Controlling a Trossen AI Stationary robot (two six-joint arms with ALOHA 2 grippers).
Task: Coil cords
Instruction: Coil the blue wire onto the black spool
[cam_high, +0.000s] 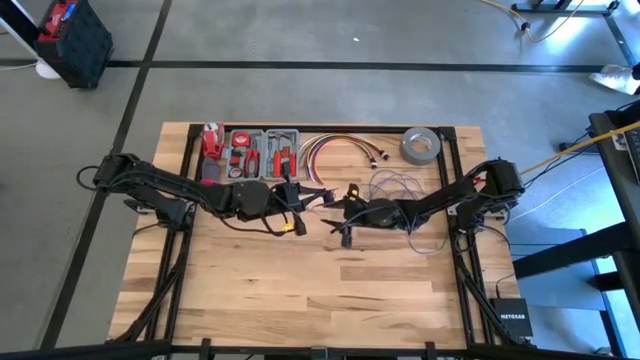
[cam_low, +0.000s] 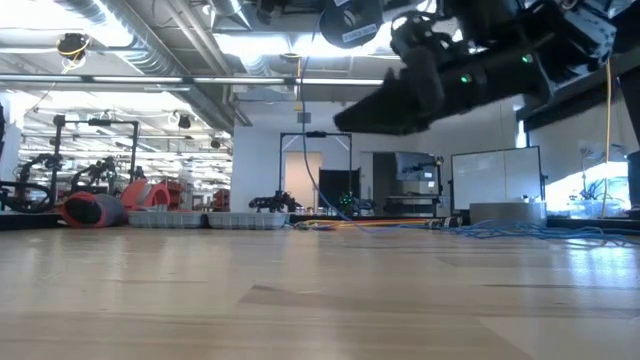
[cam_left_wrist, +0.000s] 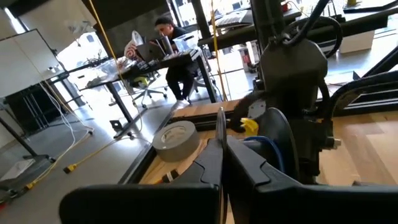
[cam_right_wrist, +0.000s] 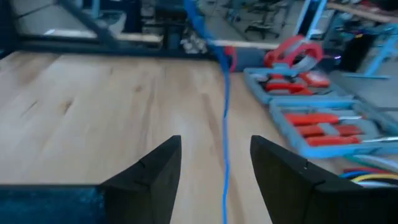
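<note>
above the middle of the table, the two arms are meeting tip to tip. the left gripper (cam_high: 303, 203) is pressing its fingers (cam_left_wrist: 214, 163) flat together, with a thin strand seeming to rise from between them, so it is probably pinching the wire. the right gripper (cam_high: 338, 222) is standing with its fingers (cam_right_wrist: 154, 169) spread wide and the blue wire (cam_right_wrist: 225, 134) is running straight through the gap, apparently touching neither side. farther back, toward the far right corner, the rest of the wire (cam_high: 392, 185) is lying in loose loops near the tape roll (cam_high: 421, 146); i cannot pick out the black cord. the wire is looking very light, limp and springy, likely to slip and tangle, so it is best taken by a firm pinch on the taut stretch between the grippers. along the far edge the tool tray (cam_high: 262, 153) is sitting.
</note>
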